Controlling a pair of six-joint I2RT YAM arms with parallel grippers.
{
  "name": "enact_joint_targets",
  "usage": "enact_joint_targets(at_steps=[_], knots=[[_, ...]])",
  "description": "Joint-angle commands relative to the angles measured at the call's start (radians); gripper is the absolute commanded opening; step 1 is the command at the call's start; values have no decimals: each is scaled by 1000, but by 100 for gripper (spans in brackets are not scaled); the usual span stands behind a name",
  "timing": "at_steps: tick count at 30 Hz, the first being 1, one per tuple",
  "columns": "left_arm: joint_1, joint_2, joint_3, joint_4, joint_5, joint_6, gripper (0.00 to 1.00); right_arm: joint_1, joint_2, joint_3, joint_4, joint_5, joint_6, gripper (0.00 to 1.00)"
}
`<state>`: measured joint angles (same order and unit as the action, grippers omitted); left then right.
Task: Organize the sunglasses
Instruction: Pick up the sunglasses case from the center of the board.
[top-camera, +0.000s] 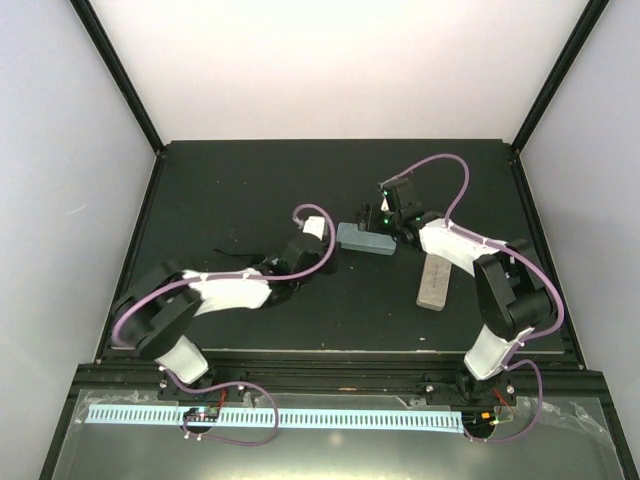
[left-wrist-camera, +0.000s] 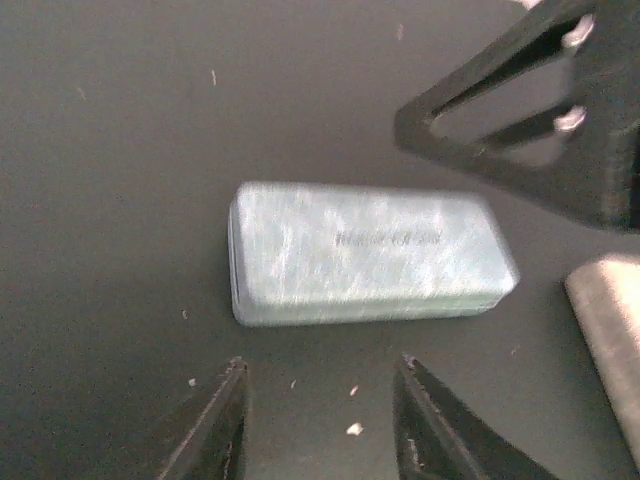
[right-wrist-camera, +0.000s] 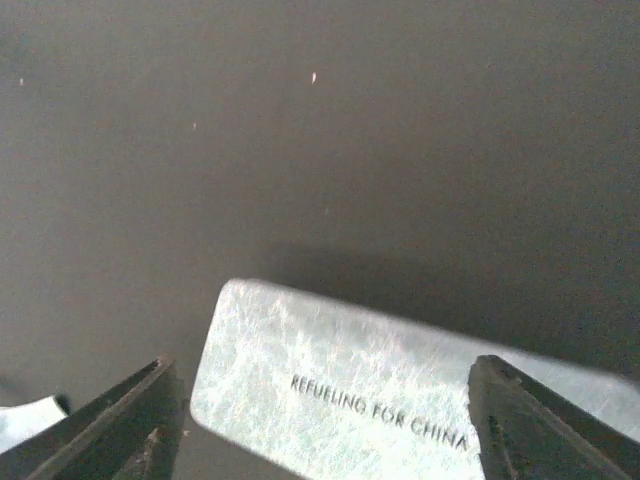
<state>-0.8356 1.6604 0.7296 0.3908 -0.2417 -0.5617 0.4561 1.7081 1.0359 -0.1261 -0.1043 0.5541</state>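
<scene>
Only a thin dark arm of the sunglasses is showing in the top view; a closed blue-grey case (top-camera: 366, 239) is lying mid-worktop (top-camera: 240, 190). The right hand (right-wrist-camera: 322, 368) is straddling it unclenched, and the left hand (left-wrist-camera: 320, 365) is hovering nearby, released and empty. Sunglasses are probably going to handle light and fragile, best held by the frame.

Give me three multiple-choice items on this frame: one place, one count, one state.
1. In the top view, where does the blue-grey case lie relative to the beige case?
A) left of it, farther back
B) right of it
C) stacked on it
2. How many cases are in view?
A) one
B) two
C) four
3. The left gripper is:
A) shut on a case
B) open, empty
C) out of view

Key:
1. A, it sits up-left of the beige one, apart.
2. B, only those two show.
3. B, its fingers stand apart with nothing between them.
</scene>
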Motion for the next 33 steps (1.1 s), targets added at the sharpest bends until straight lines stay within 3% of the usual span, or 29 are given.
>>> enact_joint_targets(at_steps=[1, 4, 9, 15, 22, 26, 33], knots=[[8, -211, -7, -179, -90, -9, 47, -29, 30, 77, -46, 106, -73, 86], [34, -348, -10, -313, -115, -35, 61, -69, 86, 134, -70, 50, -103, 94], [85, -560, -29, -437, -54, -20, 75, -123, 174, 188, -88, -100, -137, 97], [132, -751, -97, -450, 51, -8, 80, -127, 182, 100, -28, -264, -128, 93], [166, -848, -111, -522, 80, 20, 81, -92, 72, -75, 57, -340, -85, 91], [173, -859, -119, -538, 81, 15, 81, -24, 28, -120, 42, -271, -93, 91], [181, -864, -131, -544, 87, 4, 81, 147, 45, -35, -155, 212, -135, 95]])
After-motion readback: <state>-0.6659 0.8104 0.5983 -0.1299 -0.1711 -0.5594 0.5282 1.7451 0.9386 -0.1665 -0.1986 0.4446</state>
